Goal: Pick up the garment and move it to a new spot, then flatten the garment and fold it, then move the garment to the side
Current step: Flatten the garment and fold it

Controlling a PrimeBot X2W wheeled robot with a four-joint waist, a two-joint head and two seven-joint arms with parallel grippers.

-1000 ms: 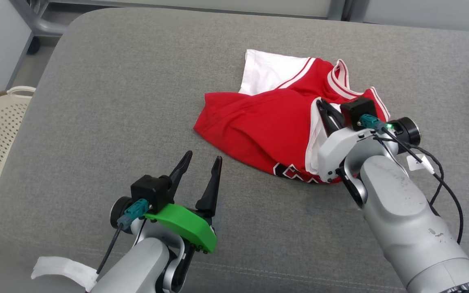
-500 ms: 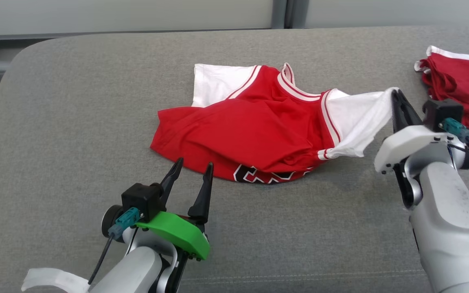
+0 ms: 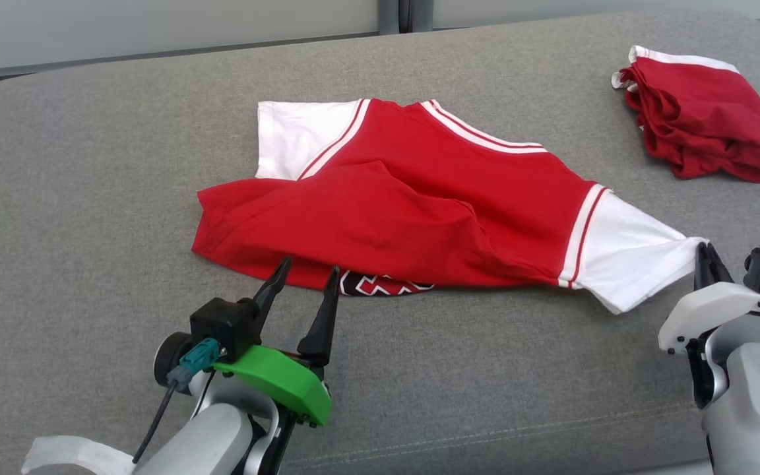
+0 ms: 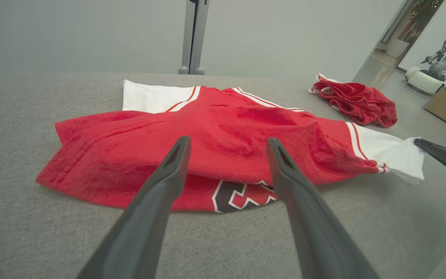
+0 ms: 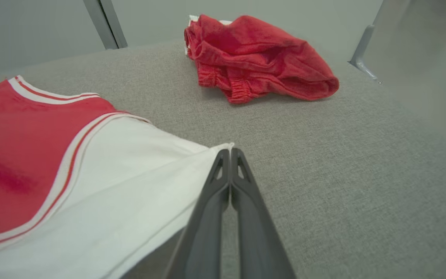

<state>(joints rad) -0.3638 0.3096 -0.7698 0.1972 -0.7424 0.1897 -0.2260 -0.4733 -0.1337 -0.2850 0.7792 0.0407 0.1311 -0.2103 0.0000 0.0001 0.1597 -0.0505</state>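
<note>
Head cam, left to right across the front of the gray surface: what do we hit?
left gripper → red and white jersey → right gripper. Red shorts left out: farther back, in line with the right gripper.

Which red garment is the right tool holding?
The white-sleeved red jersey, pinched at its sleeve corner by the right tool; the crumpled red shorts lie apart.

Head view overhead, wrist views low, close, sharing garment (image 3: 406, 204)
</note>
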